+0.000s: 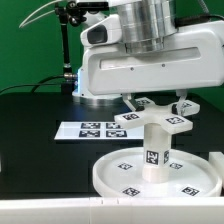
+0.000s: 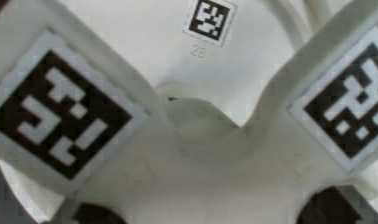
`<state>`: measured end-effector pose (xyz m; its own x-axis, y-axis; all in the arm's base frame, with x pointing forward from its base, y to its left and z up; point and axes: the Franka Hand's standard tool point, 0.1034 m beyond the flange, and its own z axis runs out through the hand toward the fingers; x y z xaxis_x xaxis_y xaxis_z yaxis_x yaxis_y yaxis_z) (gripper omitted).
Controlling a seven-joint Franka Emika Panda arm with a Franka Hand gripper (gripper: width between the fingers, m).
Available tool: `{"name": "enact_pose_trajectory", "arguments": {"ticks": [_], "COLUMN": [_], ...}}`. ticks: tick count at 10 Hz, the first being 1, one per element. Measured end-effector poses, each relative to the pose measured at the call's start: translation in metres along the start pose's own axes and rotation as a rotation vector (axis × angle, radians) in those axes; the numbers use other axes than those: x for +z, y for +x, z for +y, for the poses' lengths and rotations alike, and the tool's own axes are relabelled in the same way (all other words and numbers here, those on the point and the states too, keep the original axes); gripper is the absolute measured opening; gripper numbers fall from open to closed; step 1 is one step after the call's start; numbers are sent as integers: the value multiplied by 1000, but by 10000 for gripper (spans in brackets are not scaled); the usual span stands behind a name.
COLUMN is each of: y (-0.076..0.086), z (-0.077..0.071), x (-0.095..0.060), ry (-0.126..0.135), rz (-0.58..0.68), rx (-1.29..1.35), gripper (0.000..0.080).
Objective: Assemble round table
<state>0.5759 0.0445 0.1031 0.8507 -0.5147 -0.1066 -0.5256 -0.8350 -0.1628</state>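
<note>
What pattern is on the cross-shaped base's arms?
Black-and-white square tags on the white cross-shaped base; the wrist view shows them best.

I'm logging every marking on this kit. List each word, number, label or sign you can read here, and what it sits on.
No words or brands can be read clearly.
Black-and-white square tags, patterns only: on the cross-shaped base, the leg, the round disc and the marker board.
Small print under the far tag in the wrist view: 28.
</note>
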Motion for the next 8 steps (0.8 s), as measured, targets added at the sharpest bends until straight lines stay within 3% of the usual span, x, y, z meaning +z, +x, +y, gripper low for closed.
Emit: {"name": "enact_pose_trajectory", "arguments": {"ticks": [8], "y": [2], "z": [1], "x": [1], "ry": [62], "rz": [28], "rx": [665], "gripper": [449]}}
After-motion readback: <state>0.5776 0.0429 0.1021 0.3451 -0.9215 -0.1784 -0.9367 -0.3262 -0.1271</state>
